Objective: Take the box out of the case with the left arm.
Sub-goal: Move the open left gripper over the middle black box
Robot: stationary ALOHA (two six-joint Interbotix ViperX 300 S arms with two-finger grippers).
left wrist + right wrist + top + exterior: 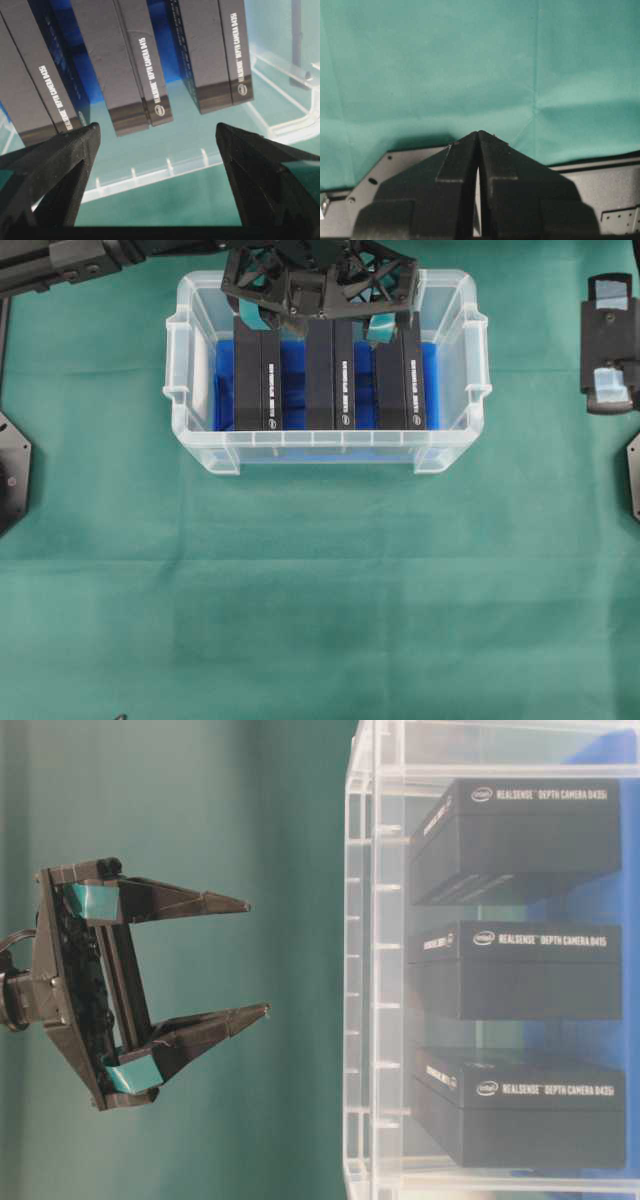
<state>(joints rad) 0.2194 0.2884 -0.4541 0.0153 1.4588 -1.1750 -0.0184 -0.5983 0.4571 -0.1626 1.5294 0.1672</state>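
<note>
A clear plastic case [327,445] with a blue floor is sitting on the green-covered tabletop [320,600], toward the far side in the overhead view; three black boxes are lying inside it side by side, a left box [258,380], a middle box [331,375] and a right box [401,380], each showing white lettering on one long face; narrow strips of blue floor are showing between them. The left pincer [318,285] is hanging over the far rim of the case, above the far ends of the boxes; its jaws are standing spread wide and released, gripping nothing. In the left wrist view the two dark fingers [55,165] are framing the near end of the middle box [127,65], with the other two boxes [215,50] lying to either side; the fingertips are not touching any box. In the table-level view the spread pincer [245,955] is sitting apart from the case wall [365,970], teal pads [92,900] showing at the finger roots. The right pincer [478,134] is resting clenched, tips meeting, over bare green cloth at the right edge of the tabletop, well apart from the case.
</note>
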